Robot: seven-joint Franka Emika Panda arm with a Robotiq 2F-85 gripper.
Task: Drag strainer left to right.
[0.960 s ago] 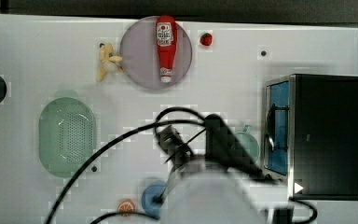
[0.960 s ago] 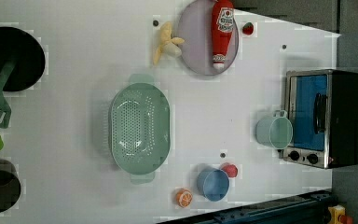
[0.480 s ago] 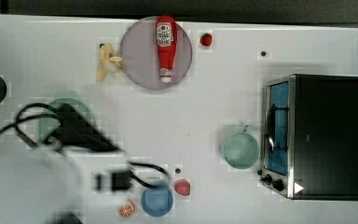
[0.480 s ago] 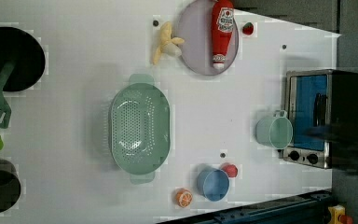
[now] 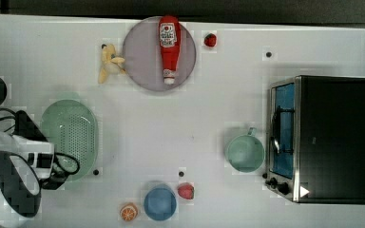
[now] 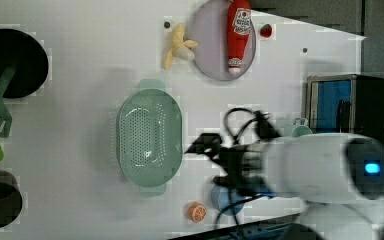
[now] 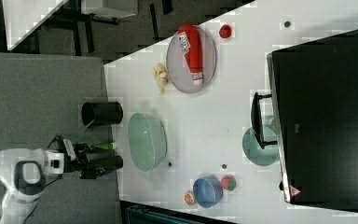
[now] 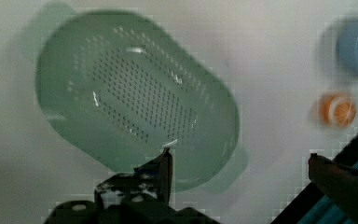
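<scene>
in the last second the arm swung across the top view from beside the mug (image 5: 244,153) to the 9 o'clock side of the surface (image 5: 190,118), and the claw (image 8: 240,161) now hangs spread over the strainer (image 5: 70,137), one finger (image 8: 167,168) high above its rim. the strainer has not shifted: it sits at about 9 o'clock in the top view, well apart from the toaster oven (image 5: 321,137) at 3 o'clock. so the claw still has to come well down; hooking the rim and dragging toward 3 o'clock remain.
</scene>
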